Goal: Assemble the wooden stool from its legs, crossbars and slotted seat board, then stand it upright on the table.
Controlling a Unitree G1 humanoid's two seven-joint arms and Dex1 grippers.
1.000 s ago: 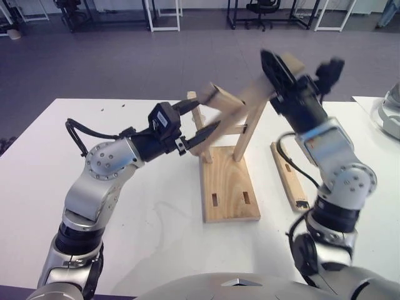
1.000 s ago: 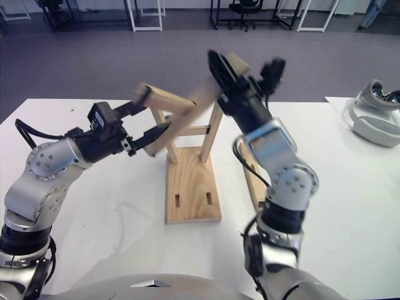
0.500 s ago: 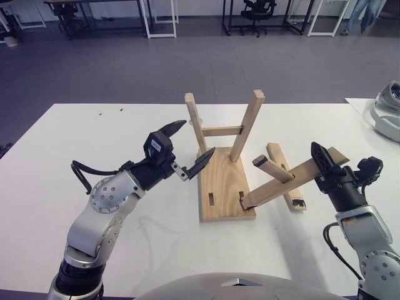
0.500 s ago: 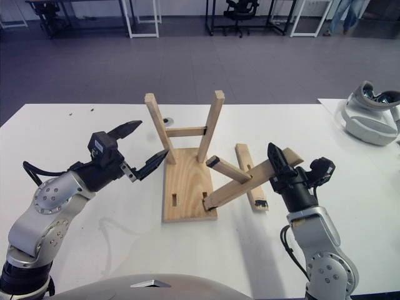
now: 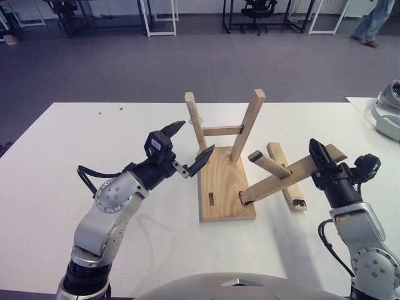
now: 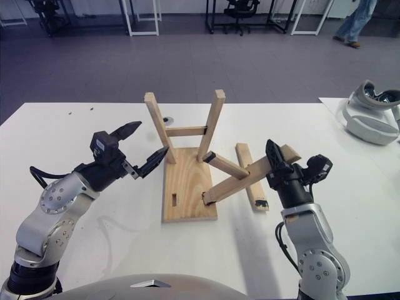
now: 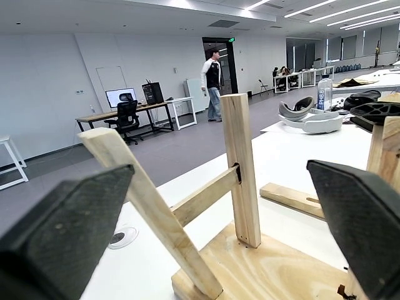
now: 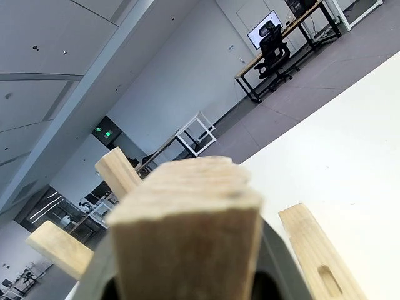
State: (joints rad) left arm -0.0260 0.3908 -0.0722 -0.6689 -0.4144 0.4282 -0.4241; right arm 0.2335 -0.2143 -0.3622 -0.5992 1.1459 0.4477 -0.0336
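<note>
One leg frame [image 5: 275, 182] is clamped in the right claw [image 5: 320, 164], foot at the seat board [image 5: 225, 181] — left claw [image 5: 194, 139] spread wide beside it.

White headset [image 6: 372, 114] to the right, black office chair [image 6: 241, 7] and white-framed desks [image 6: 132, 15] behind

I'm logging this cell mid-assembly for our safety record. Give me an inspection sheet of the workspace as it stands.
Surface: white table, a few dark specks far left.
Job's things: seat board lies flat; two standing legs joined by a crossbar rise from its far end; held leg, with its own crossbar, tilted, lower end at the board's near right slot; loose leg lies right of the board.
Clutter: headset at the right edge.
Grippers: left gripper open, beside the standing legs; right gripper shut on the held leg.
Cables: black cables looped at both arms.
Surroundings: desk frames, office chair behind.
</note>
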